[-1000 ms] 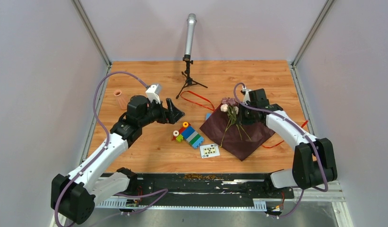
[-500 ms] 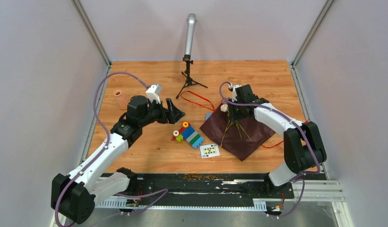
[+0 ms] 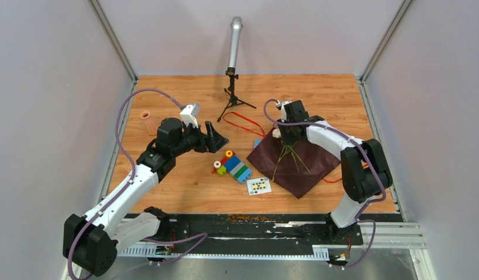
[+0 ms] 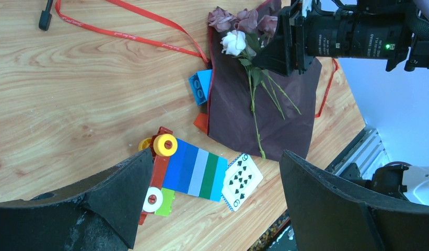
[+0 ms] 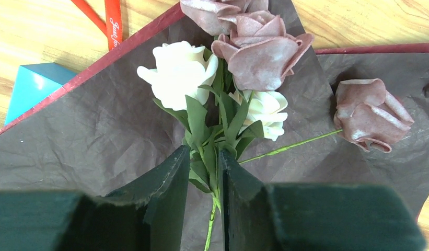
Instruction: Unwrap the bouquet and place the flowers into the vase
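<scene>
**Right wrist view: pincer straddling the rose stems on the flat wrap**

Right wrist view. The right pincer [image 5: 204, 157] is released. Its jaws stand narrowly parted on either side of the green stems, and dark paper shows in the gap beside them. The flowers [image 5: 181, 68], cream-white and dusty purple roses, lie on the maroon wrap [image 5: 97, 136] with their heads toward 12 o'clock. One purple head lies apart at 3 o'clock. A blue block [image 5: 34, 86] sits just beside the wrap's edge at 9 o'clock.

Top external view. The maroon wrap [image 3: 298, 172] lies spread flat at 3 o'clock on the tabletop [image 3: 184, 192]. The flowers [image 3: 277, 133] lie at its far corner, under the right pincer [image 3: 290, 139]. The vase [image 3: 148, 121] stands upright at 10 o'clock, well apart from the flowers. The left pincer [image 3: 217, 140] hangs near the centre, jaws wide and grasping nothing. A red ribbon [image 3: 243, 121] lies loose at 11 o'clock from the wrap. The toy blocks [image 3: 234, 167] and a playing card [image 3: 259, 185] lie between the two pincers. A microphone [image 3: 234, 41] on a tripod stands at 12 o'clock.
</scene>
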